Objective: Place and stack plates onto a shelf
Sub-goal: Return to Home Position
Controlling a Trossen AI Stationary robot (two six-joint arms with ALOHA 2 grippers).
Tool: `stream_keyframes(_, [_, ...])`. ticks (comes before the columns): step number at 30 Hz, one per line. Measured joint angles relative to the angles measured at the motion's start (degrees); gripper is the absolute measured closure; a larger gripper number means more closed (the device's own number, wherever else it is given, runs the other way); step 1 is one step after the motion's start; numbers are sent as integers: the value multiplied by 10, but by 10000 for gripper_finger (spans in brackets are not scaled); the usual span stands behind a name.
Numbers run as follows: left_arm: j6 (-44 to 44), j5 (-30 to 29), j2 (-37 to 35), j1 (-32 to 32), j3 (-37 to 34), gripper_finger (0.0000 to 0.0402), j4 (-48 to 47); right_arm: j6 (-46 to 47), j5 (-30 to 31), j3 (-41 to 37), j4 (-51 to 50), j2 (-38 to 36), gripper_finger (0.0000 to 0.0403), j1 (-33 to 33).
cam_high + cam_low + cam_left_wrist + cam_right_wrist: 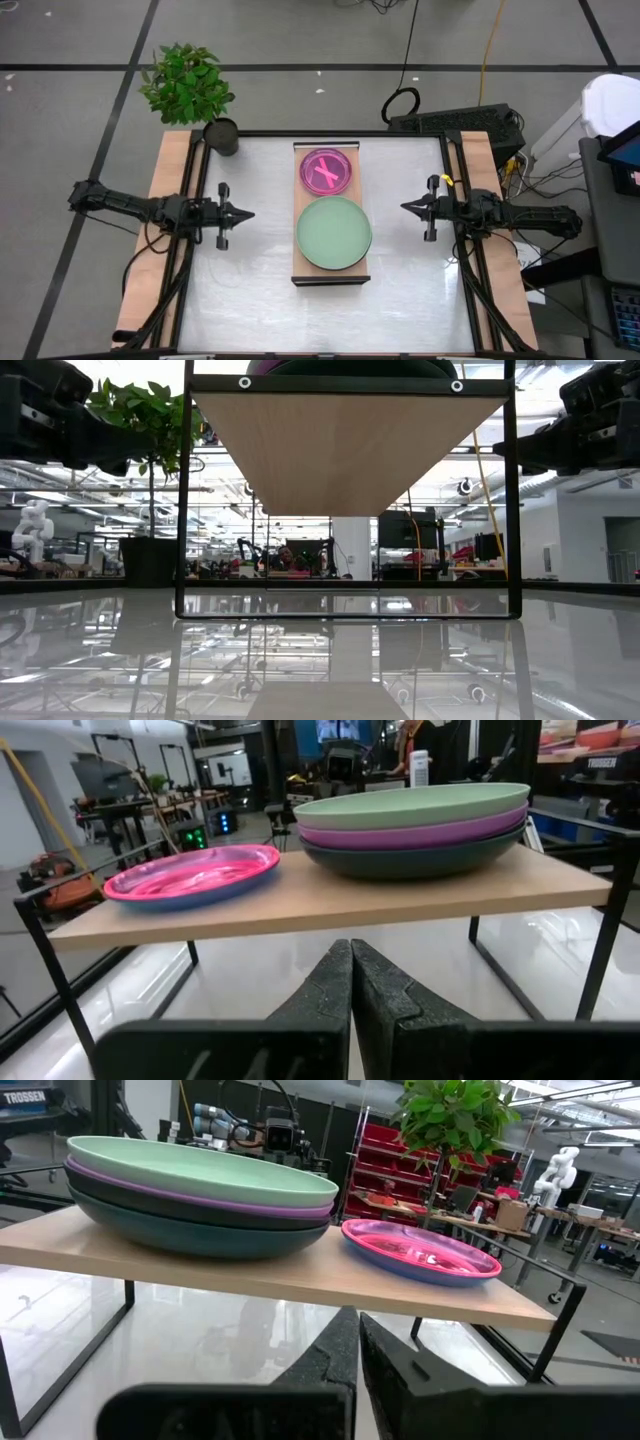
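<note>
Well clear of the shelf (301, 274) edges, left hand (247, 213) and right hand (406, 207) hang shut.

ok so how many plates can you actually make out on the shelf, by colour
sage green plate: 1
purple plate: 1
dark teal plate: 1
pink plate: 1
total: 4 clearly told apart; any others underneath are hidden
</note>
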Motion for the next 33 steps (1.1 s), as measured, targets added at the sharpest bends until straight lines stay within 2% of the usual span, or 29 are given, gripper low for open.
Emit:
stream_keyframes(16, [22, 1, -125, 0, 0, 398, -85, 9, 0, 0, -1, 0, 403, 0])
stream_keyframes(21, [31, -18, -127, 1, 0, 398, -93, 32, 0, 0, -1, 0, 403, 0])
stream_keyframes(27, [31, -12, -127, 4, 0, 398, -91, 44, 0, 0, 0, 2, 403, 0])
stream_keyframes(33, [23, 31, -125, 6, 1, 398, -102, 44, 1, 0, 7, 2, 403, 0])
